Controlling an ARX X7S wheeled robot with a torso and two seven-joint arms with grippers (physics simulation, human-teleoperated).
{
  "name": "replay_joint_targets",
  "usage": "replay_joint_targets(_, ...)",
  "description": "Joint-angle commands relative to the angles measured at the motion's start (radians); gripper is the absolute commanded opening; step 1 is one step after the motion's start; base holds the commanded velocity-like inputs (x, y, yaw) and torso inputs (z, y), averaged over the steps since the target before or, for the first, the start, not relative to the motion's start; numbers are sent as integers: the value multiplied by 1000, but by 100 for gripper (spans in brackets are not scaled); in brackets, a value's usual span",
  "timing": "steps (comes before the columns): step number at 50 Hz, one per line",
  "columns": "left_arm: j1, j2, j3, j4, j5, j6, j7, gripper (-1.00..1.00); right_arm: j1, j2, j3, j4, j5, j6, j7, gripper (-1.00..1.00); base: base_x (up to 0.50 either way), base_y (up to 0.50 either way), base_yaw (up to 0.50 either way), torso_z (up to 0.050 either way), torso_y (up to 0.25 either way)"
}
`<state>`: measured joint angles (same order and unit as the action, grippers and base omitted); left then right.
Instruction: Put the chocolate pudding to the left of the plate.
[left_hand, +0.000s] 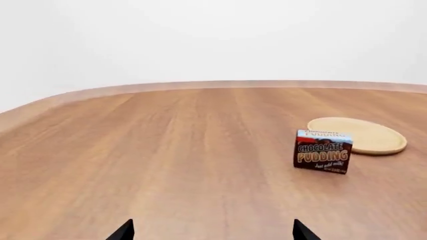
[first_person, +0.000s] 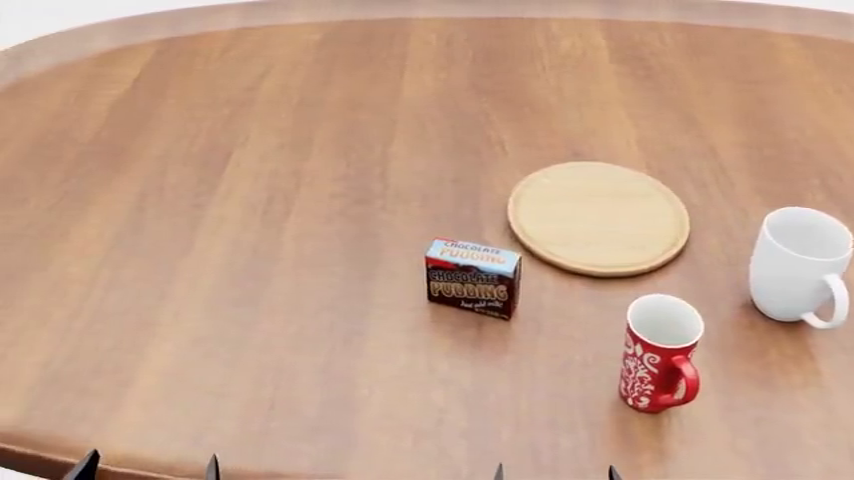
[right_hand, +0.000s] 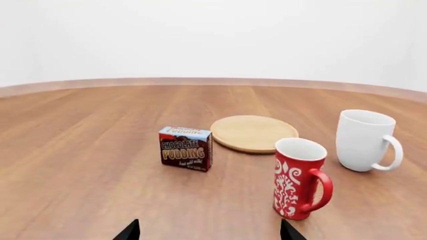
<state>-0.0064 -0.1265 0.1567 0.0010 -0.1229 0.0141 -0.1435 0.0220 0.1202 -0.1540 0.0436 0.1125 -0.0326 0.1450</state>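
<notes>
The chocolate pudding carton (first_person: 473, 278) stands upright on the wooden table, just near-left of the round light-wood plate (first_person: 598, 217), close to its rim but apart from it. It also shows in the left wrist view (left_hand: 323, 150) with the plate (left_hand: 360, 134) behind it, and in the right wrist view (right_hand: 186, 148) beside the plate (right_hand: 253, 132). My left gripper (first_person: 148, 467) is open and empty at the table's near edge. My right gripper (first_person: 555, 472) is open and empty, also at the near edge. Only the fingertips (left_hand: 123, 232) (right_hand: 129, 232) show.
A red patterned mug (first_person: 659, 352) stands near-right of the pudding and shows close to my right gripper in the right wrist view (right_hand: 298, 178). A white mug (first_person: 799, 265) stands right of the plate. The table's curved far edge (first_person: 400, 10) runs across the back.
</notes>
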Motion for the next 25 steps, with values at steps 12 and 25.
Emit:
replay_joint_targets(12, 1, -17, 17, 10, -1, 4, -31, 100, 1, 17, -12, -4, 22, 1, 21, 100, 0, 268, 0, 0, 0)
replay_joint_targets(25, 11, -34, 19, 44, 26, 36, -66, 100, -2, 22, -6, -18, 51, -8, 32, 100, 0, 112, 0, 0, 0)
